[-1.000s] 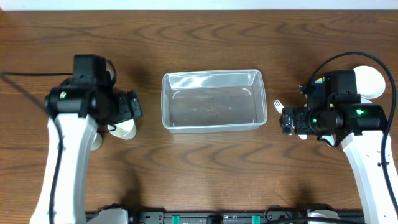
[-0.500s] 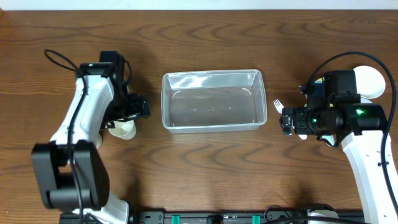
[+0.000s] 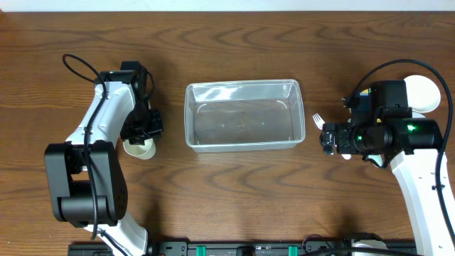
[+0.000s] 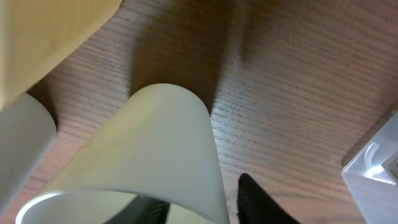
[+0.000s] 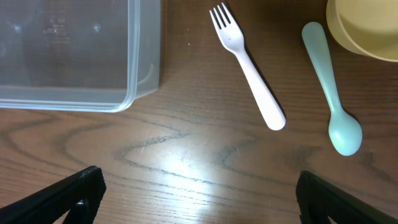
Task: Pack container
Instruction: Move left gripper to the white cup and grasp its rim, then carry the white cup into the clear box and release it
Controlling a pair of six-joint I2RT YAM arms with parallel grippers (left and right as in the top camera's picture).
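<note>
Straddling the wall of a cream cup [image 4: 161,149] just left of the container [image 3: 189,117], the left gripper [image 4: 199,208] seems to have one dark finger inside the rim and one outside; whether they have pinched shut cannot be told. The right gripper [image 5: 199,199] hangs spread wide and empty, right of the container. The container holds nothing yet. A rim-only pinch could let the cup swing, slip, or clip the container's wall going in.

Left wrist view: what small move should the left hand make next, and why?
Probably close the left hand on the wall of the cream cup: its rim sits between the fingers, though whether they already pinch is unclear, and the container is empty.
</note>
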